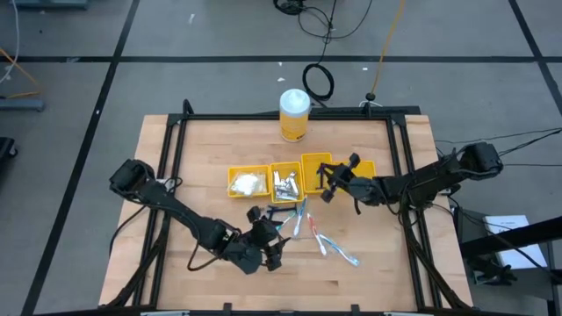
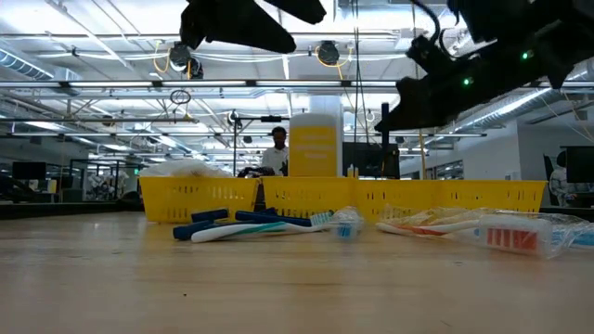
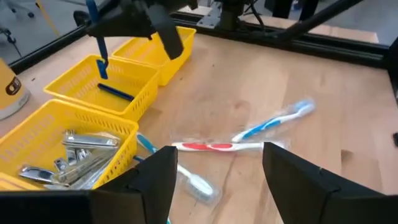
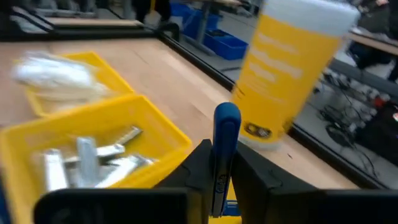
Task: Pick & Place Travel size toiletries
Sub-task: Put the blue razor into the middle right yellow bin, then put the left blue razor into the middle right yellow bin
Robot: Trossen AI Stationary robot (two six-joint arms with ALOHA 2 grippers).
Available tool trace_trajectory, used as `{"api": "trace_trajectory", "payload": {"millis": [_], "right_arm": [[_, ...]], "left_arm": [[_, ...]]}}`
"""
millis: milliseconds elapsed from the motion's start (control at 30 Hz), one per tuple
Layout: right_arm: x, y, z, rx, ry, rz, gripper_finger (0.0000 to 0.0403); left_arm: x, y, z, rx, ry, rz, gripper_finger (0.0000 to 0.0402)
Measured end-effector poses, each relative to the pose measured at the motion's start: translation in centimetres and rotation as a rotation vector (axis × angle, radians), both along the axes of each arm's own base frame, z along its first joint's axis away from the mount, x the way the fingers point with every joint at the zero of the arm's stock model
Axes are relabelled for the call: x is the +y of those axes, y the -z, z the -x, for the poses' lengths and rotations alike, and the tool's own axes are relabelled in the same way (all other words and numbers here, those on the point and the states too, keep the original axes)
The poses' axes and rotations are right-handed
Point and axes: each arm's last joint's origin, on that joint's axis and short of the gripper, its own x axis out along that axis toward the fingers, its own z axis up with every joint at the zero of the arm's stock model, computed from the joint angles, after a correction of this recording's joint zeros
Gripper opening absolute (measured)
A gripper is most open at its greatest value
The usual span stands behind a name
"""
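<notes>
My right wrist view blurs the white packets (image 4: pixel 53 73) and cuts off the yellow canister (image 4: pixel 292 68) at its top. My jaws leave most of the blue razor's handle in view.

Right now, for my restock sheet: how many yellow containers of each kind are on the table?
Yellow bins: 4
Yellow canister with white lid: 1
Total: 5
</notes>
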Motion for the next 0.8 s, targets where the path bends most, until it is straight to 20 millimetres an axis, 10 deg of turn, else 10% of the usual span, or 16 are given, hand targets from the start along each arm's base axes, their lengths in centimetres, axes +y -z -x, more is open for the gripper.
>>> {"api": "trace_trajectory", "payload": {"millis": [500,800], "right_arm": [[-1.3,2.2,2.5,-0.189,0.031,-0.135,0.0266],[-1.5,2.7,2.5,-0.109,-0.019,-0.111,0.0303]], "left_arm": [[1.4,0.1,-0.7,-0.013,-0.057,0.032,0.0223],[1.4,0.2,-0.7,0.0,-0.026,0.069,0.0223]]}}
